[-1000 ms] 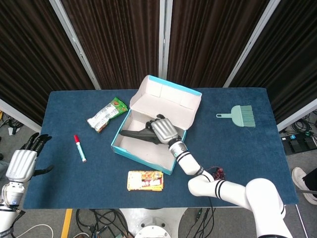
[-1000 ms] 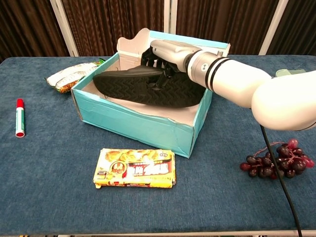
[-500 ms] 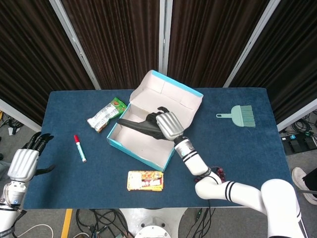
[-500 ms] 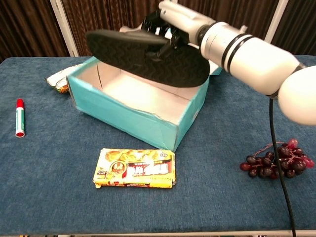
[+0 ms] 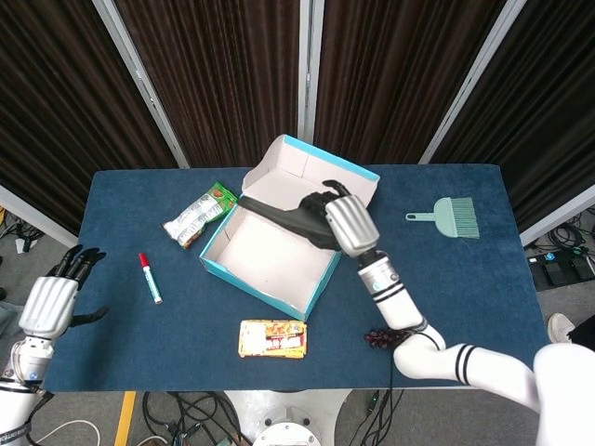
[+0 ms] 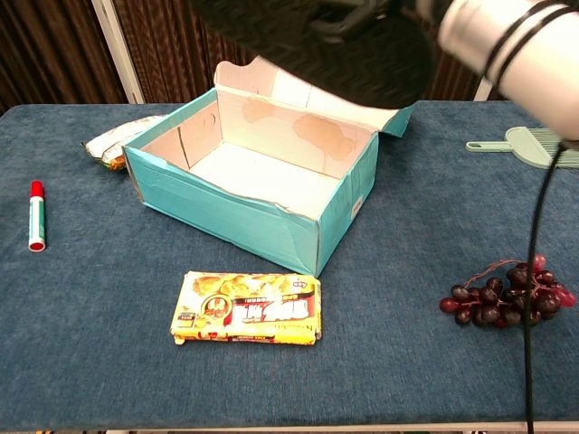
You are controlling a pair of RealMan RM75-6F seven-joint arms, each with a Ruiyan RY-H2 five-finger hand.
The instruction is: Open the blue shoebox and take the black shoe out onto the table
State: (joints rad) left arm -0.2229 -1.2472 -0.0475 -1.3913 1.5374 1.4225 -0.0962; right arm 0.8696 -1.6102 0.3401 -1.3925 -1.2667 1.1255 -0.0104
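The blue shoebox stands open in the middle of the table, its lid tipped back and its inside empty. My right hand grips the black shoe and holds it in the air above the box's far side. In the chest view the shoe's sole fills the top edge, and only the right forearm shows. My left hand hangs off the table's left edge, fingers apart, holding nothing.
A red marker and a snack bag lie left of the box. A yellow packet lies in front of it. Grapes sit at front right, a green brush at back right.
My right hand has lifted the black shoe out of the box and up, toward the box's far right. The box shifted slightly. The left hand has hardly moved.
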